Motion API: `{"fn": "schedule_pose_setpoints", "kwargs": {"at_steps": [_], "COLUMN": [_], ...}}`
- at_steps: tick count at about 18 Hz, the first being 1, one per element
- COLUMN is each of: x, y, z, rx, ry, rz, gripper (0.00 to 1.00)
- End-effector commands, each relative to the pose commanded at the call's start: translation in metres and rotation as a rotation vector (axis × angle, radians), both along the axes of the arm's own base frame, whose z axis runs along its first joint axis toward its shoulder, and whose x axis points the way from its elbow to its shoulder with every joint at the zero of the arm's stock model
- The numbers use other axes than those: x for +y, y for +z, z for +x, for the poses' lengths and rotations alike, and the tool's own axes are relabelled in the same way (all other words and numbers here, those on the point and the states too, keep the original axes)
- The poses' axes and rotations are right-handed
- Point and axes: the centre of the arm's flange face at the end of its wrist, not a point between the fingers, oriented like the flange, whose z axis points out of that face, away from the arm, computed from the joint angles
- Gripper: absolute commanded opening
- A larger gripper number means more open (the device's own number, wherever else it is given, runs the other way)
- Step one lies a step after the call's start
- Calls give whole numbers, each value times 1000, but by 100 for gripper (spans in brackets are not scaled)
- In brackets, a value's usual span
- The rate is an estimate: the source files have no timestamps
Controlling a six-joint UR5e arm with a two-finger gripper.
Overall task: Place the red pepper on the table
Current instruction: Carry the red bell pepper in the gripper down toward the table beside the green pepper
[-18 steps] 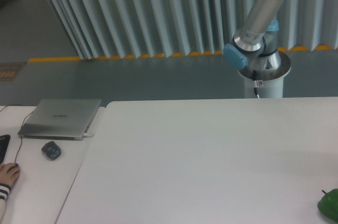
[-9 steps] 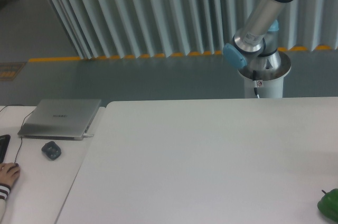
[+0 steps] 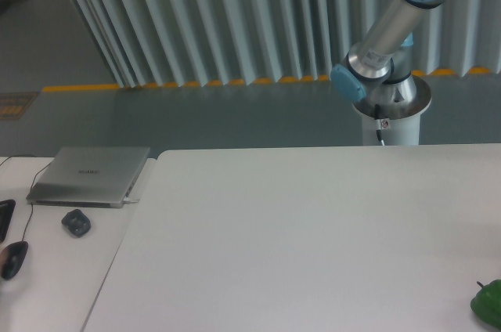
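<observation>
1. The arm [image 3: 391,19] has swung a little further right since half a second ago: its blue upper joint now sits closer to the top right corner, while its base [image 3: 389,109] behind the table stands where it stood.
2. The hand that rested at the left edge of the desk [image 3: 47,269] half a second ago is gone; in its place lies a dark mouse [image 3: 13,258], with a trace of blur below it.
3. The closed laptop [image 3: 90,175], the small dark object [image 3: 76,223] in front of it and the black edge of something at the far left look unchanged.
4. The green pepper [image 3: 488,302] at the lower right corner of the table [image 3: 297,238] has not moved; only part of it shows, cut by the frame edge.
5. The gripper is out of view, beyond the right edge, so whether it is open or closed, or has hold of anything, cannot be told.
6. The red pepper is not visible anywhere in this view, so its place cannot be told.
7. No bowl, tray or other container shows on either surface.
8. Behind, a pleated grey curtain [image 3: 219,19] hangs above a floor marked with a yellow line [image 3: 156,84].
</observation>
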Motion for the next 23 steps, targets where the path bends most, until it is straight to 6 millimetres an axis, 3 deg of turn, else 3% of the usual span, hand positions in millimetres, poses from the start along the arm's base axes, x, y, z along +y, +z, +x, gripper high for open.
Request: {"fn": "schedule_pose_setpoints", "kwargs": {"at_steps": [6, 7, 8, 9, 10, 11, 15, 17, 20, 22, 23], "x": [12, 17, 19, 21, 23, 22, 23, 21, 21, 22, 34], "y": [-14, -15, -14, -14, -11, -8, 0, 16, 49, 82, 93], "z": [3, 5, 6, 7, 8, 8, 9, 11, 24, 46, 58], "rx": [-10, -12, -12, -10, -7, -3, 8, 27, 44, 7, 1], "ry": [-19, -25, -28, -32, -39, -35, -41, -42, -45, -72, -92], "rz": [-24, -24, -24, -23, -22, -21, -20, -18, -16, -27, -28], "gripper": [100, 94, 65, 56, 32, 23, 13, 11, 11, 10, 10]}}
